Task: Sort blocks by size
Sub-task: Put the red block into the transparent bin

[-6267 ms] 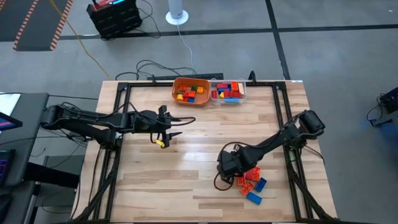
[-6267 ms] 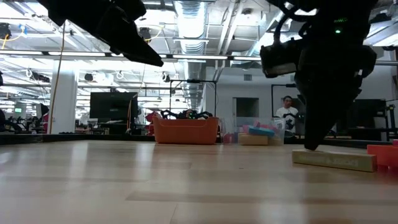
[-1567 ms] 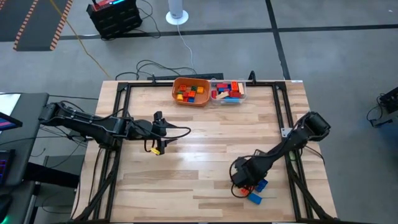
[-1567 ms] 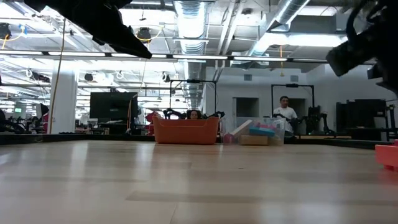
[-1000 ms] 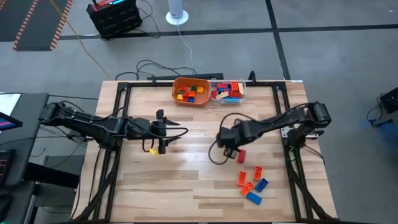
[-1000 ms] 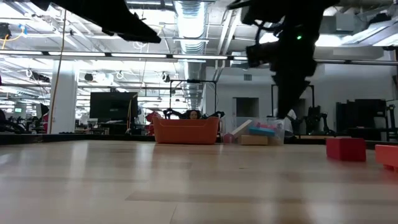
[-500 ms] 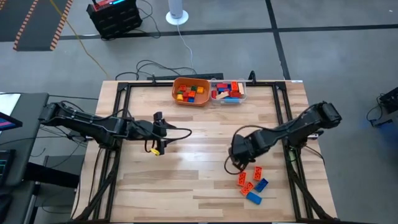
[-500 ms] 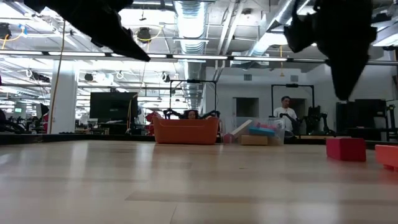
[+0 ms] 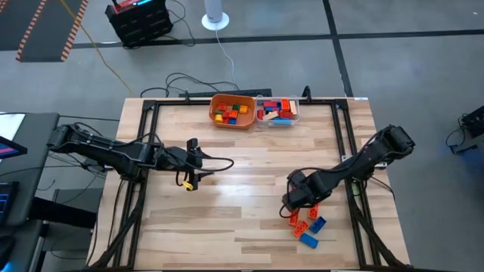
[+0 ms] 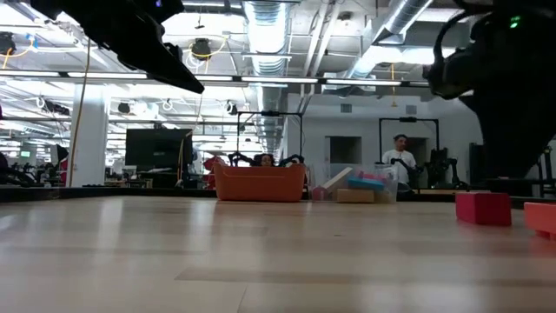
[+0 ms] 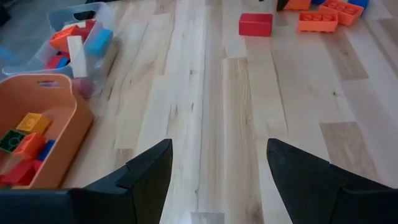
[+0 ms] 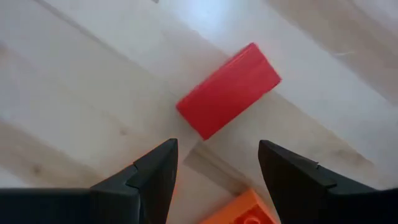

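- Several loose blocks (image 9: pixel 306 227) are lying in a small cluster on the near right part of the table (image 9: pixel 242 211), while the sorted ones are sitting at the far edge in the orange bowl (image 9: pixel 231 111) and the clear container (image 9: pixel 277 110) just beside it.
- Hovering over that cluster, the right gripper (image 12: pixel 214 163) is pointing down with its fingers spread and nothing between them; a red block (image 12: pixel 227 91) is lying flat on the wood just ahead of the fingertips, with an orange block (image 12: pixel 241 211) close by.
- Lining up well probably means centring the spread fingers across the red block's short sides before descending, since it is lying askew to them.
- Crowding is the likely risk: the orange neighbour is sitting near enough that a finger could nudge it, so a straight-down approach looks safest.
- Waiting over the left middle of the table, the left gripper (image 11: pixel 217 168) is also standing spread and empty, well apart from the cluster.
- Judging size comes next: this red block looks oblong rather than a tiny cube.
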Robot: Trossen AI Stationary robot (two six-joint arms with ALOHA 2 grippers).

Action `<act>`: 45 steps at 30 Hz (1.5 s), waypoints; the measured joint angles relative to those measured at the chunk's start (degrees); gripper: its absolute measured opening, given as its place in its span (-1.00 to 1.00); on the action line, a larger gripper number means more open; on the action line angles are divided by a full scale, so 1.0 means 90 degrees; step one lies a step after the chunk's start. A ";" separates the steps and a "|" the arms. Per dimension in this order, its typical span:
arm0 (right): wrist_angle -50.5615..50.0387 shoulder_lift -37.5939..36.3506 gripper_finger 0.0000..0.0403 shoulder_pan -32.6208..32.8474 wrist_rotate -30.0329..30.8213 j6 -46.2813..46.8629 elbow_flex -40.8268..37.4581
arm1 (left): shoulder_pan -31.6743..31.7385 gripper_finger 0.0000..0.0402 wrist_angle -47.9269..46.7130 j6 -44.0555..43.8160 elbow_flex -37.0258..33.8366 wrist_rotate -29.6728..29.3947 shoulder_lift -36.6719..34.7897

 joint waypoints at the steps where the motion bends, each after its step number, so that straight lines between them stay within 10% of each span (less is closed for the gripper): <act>1: 0.0029 0.0074 0.27 -0.0033 0.0016 0.0033 0.0000 | 0.0000 0.26 0.0001 0.0041 0.0000 0.0003 0.0000; 21: 0.1378 0.0564 0.27 -0.1374 0.1114 -0.4563 0.0213 | -0.0005 0.26 0.1713 0.0357 0.0000 0.0002 0.0511; 45: 0.2091 0.1510 0.27 -0.0927 0.3096 -0.1570 0.0262 | -0.0083 0.26 0.2107 0.0256 0.0000 -0.0931 0.1469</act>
